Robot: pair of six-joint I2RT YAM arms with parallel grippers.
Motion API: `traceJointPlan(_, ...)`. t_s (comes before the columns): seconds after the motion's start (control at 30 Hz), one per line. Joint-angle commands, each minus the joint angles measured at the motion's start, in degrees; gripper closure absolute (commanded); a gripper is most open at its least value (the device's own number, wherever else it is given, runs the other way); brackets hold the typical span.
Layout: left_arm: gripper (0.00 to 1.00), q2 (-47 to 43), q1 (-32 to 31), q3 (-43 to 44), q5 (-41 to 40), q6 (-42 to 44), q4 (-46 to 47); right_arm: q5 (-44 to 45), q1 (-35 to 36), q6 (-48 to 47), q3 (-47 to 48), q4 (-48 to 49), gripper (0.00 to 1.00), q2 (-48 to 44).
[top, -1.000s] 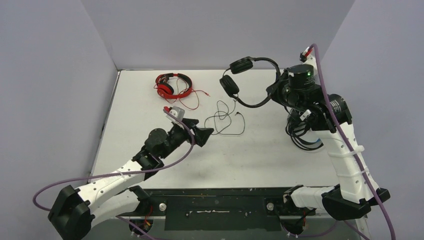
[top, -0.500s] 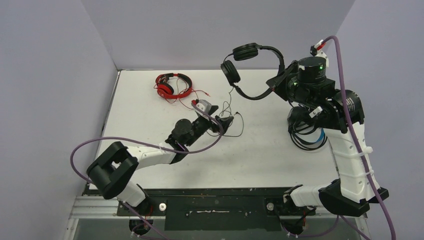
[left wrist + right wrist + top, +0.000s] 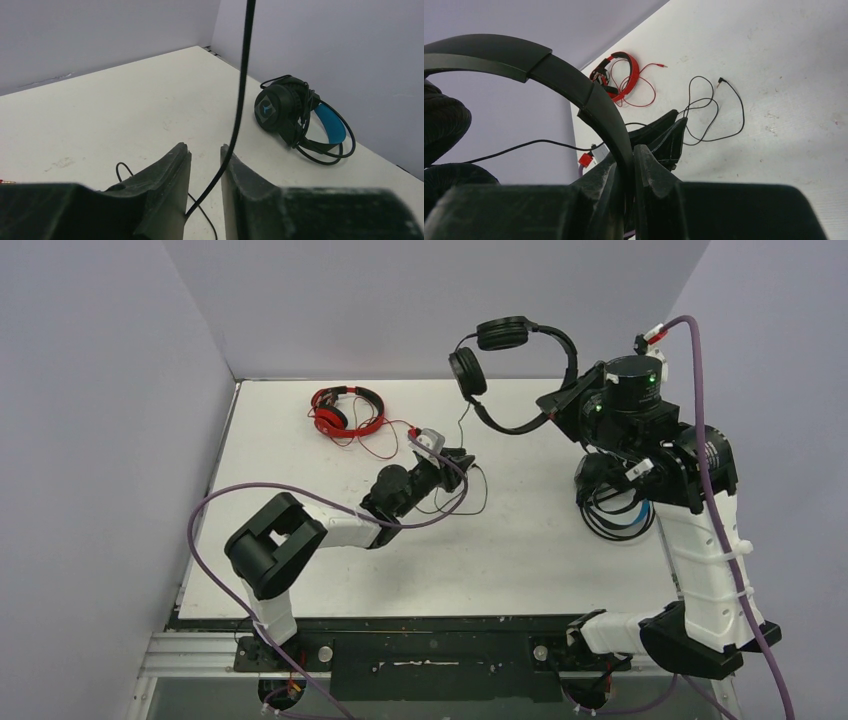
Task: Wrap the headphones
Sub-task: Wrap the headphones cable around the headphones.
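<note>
The right gripper [image 3: 562, 403], clamped on the black headphones [image 3: 505, 335], holds them high at far right so their cable [image 3: 241, 100] hangs between the left gripper's [image 3: 205, 165] slightly parted fingers.

Right claw [image 3: 558, 404] — black headphones [image 3: 502, 334] aloft

Red headphones [image 3: 346, 410], black headphones [image 3: 502, 334], blue-banded headphones [image 3: 275, 107]

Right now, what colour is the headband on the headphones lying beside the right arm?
Bright blue; the headband shows best in the left wrist view.
</note>
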Motion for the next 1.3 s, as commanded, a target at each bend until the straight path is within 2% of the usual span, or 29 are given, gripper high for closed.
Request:
traceJointPlan(0.0, 0.75, -1.9, -0.2, -1.6, 2.6, -3.2, 3.6, 5.8, -0.5, 2.3, 2.5, 3.4, 1.00, -3.0)
traceJointPlan(0.1, 0.89, -3.1, -0.2, -3.7, 5.3, -6.4, 3.7, 9.6, -0.4, 4.4, 2.3, 4.1, 1.00, -3.4)
traceJointPlan(0.17, 0.94, -4.1, -1.1, -4.8, 6.9, -7.8, 3.8, 12.2, -0.4, 6.9, 1.7, 4.4, 1.00, -3.9)
traceJointPlan(0.2, 0.94, -4.7, -1.9, -5.2, 6.9, -7.9, 3.7, 13.7, -0.4, 8.0, 1.0, 4.7, 1.00, -4.2)
traceJointPlan(0.33, 0.93, -6.7, -4.9, -3.2, 5.8, -9.1, -6.5, 17.2, -0.4, 14.2, -6.0, 7.7, 1.00, -6.7)
traceJointPlan(0.47, 0.92, -7.2, -7.5, -2.6, 5.2, -9.2, -9.2, 17.8, -0.4, 18.4, -12.4, 11.5, 1.00, -9.8)
traceJointPlan(0.6, 0.92, -5.3, -8.0, -1.5, 5.7, -10.6, -10.0, 18.9, -0.5, 21.5, -15.1, 11.2, 1.00, -10.7)
traceJointPlan(0.77, 0.92, -6.4, -11.4, 1.4, 6.6, -7.9, -14.6, 23.3, -0.4, 20.3, -18.8, 14.2, 1.00, -10.3)
traceJointPlan(0.93, 0.93, -10.5, -15.4, 1.8, 5.2, -5.8, -21.5, 33.4, -0.4, 20.2, -20.9, 13.2, 1.00, -8.8)
traceJointPlan(1.1, 0.96, -16.6, -20.0, 0.5, 0.7, -1.9, -29.7, 42.7, -0.5, 16.5, -24.9, 15.7, 1.00, -8.6)
traceJointPlan(1.27, 0.99, -24.6, -23.9, -0.8, -6.1, 1.1, -38.4, 49.7, -0.4, 15.2, -26.3, 11.9, 1.00, -5.9)
